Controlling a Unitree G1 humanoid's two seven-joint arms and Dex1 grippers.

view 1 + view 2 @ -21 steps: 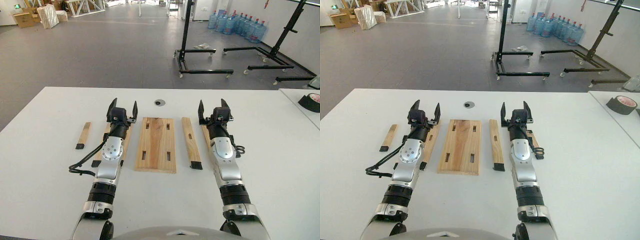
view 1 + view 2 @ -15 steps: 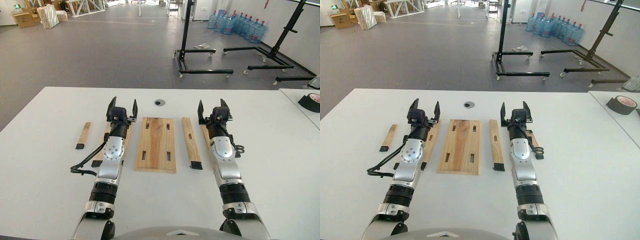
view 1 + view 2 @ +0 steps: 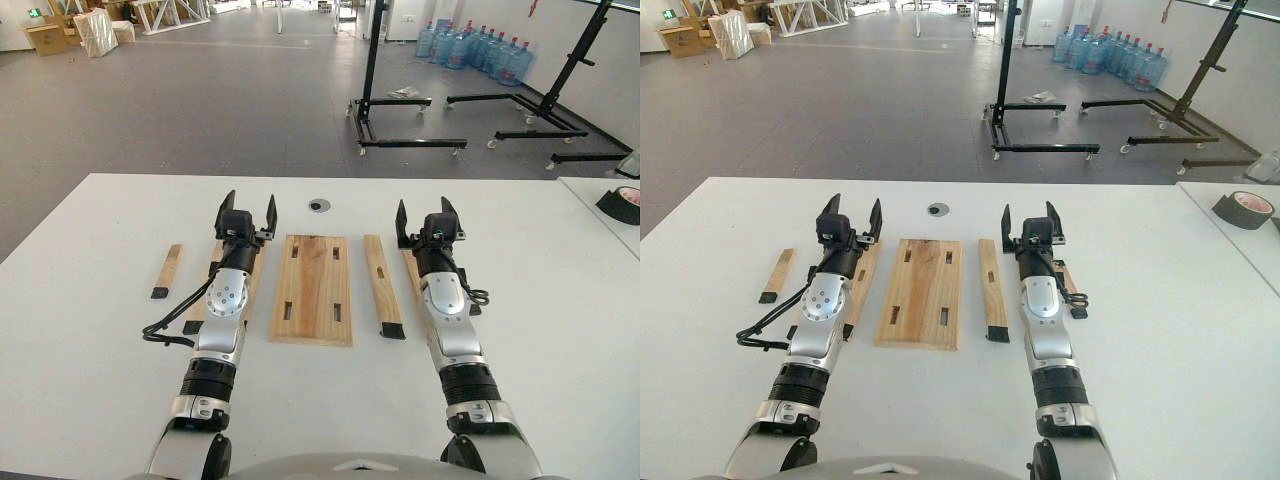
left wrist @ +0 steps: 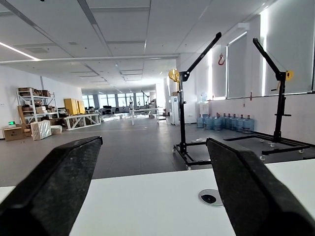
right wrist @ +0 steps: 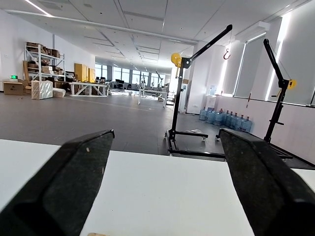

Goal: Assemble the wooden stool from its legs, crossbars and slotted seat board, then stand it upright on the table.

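There we had the slotted seat board (image 3: 312, 288) lying flat in the middle of the white table (image 3: 90, 390), its four slots facing up, and both arms stretched low along either side of it. The left gripper (image 3: 249, 203) sat just left of the board's far end. Its fingers (image 4: 54, 182) were spread wide with nothing between them, and through the gap we saw bare tabletop and the round cable port (image 4: 210, 197). The right gripper (image 3: 423, 205) mirrored it on the other side, its fingers (image 5: 74, 177) parted and empty too.

And the loose wood! A short piece (image 3: 167, 270) with a black tip lay alone out to the left, well apart from the board. A long piece (image 3: 254, 283) ran under the left arm, just beside the board's left edge. A black-tipped piece (image 3: 382, 284) lay parallel to the board's right edge, between board and right arm. A fourth piece (image 3: 410, 264) was mostly hidden beneath the right arm. Legs or crossbars, we could not tell. All the parts lay flat and separate. A tape roll (image 3: 624, 202) sat on the neighbouring table, far right.
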